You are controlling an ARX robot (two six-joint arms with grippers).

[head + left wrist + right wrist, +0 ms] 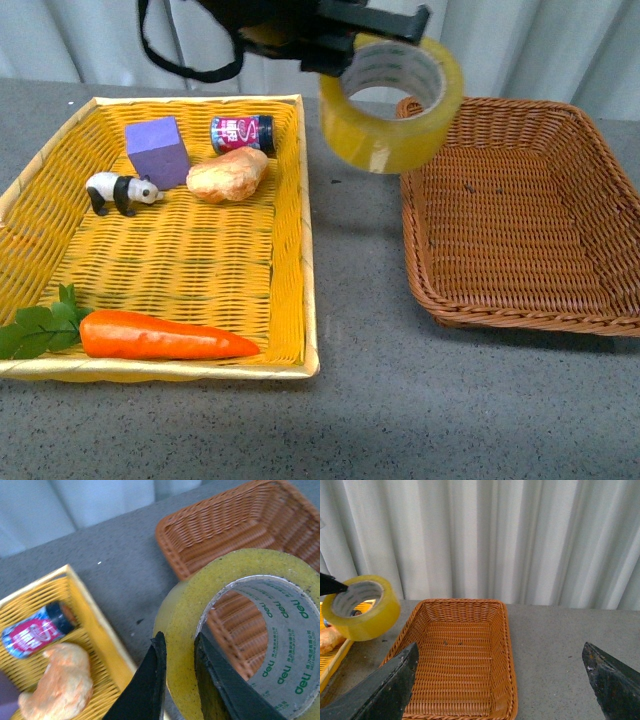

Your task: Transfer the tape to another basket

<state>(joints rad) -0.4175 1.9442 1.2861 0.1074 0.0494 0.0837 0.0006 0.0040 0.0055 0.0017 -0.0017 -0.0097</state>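
Your left gripper (178, 652) is pinched onto the wall of the tape (385, 130), holding it aloft by the far-left corner of the brown basket (520, 210). The basket's floor lies right and slightly nearer.

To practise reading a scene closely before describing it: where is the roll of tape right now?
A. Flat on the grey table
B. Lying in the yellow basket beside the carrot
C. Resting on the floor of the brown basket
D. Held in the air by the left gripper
D: the left gripper pinches the wall of the tape, which hangs clear of both the yellow basket and the brown basket.
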